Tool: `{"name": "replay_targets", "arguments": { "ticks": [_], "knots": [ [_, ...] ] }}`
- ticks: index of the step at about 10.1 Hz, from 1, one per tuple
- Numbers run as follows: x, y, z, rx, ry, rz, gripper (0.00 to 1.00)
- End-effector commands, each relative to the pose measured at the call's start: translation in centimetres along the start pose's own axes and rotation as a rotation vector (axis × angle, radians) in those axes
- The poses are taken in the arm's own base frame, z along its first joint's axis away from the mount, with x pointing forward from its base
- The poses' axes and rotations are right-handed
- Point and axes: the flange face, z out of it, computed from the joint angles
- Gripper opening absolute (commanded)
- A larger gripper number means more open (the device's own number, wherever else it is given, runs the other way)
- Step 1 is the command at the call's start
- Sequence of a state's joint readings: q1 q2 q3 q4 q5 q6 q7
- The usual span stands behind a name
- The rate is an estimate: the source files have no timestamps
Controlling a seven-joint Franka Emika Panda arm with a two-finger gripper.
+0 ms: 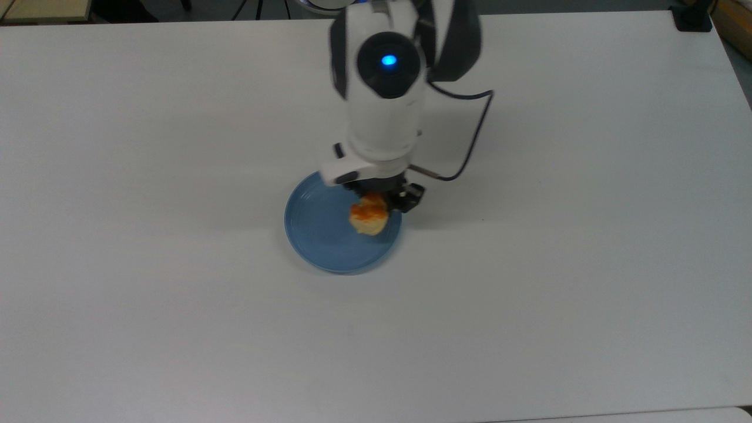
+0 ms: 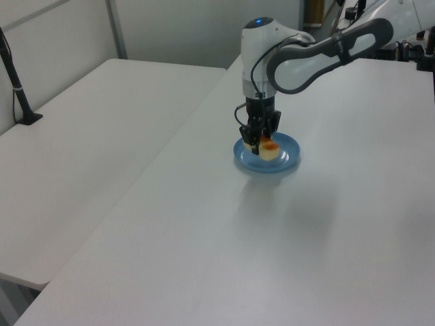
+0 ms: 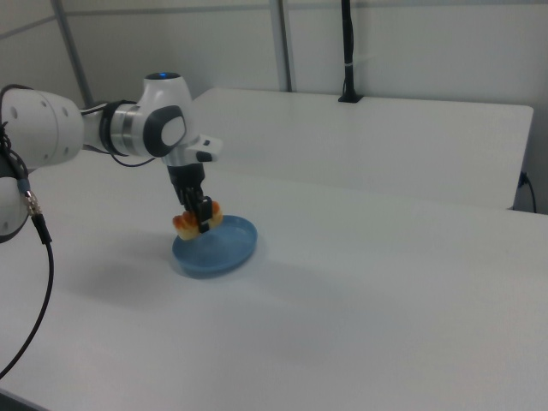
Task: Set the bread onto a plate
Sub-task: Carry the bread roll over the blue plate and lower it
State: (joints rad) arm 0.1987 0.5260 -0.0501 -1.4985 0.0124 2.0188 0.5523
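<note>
White worktop (image 1: 176, 329) spreads wide; the light-blue plate (image 1: 320, 249) sits near its middle, well clear of every edge; the hand (image 1: 376, 202) hangs over the plate's rim on the top view's right, clamped on the bread (image 1: 368, 218); bread held above the plate.

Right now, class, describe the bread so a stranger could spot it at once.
On the white table, find the round light-blue plate. Over it, the gripper holds the bread: a small pale-beige lump with an orange-brown glazed top.
</note>
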Motion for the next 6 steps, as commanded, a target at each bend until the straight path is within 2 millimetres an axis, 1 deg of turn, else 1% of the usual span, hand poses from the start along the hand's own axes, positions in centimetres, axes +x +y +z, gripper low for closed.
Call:
{"name": "replay_targets", "arguments": {
  "ticks": [1,2,3,4,6],
  "knots": [
    [2.1,2.7,1.0,0.000,0.017,-0.005,0.48],
    [2.6,3.1,1.6,0.006,0.032,0.003,0.55],
    [3.1,3.9,2.4,0.003,0.025,0.017,0.66],
    [3.2,4.0,2.3,0.003,0.026,0.025,0.99],
    [2.9,3.6,1.7,0.006,0.030,0.017,1.00]
  ]
}}
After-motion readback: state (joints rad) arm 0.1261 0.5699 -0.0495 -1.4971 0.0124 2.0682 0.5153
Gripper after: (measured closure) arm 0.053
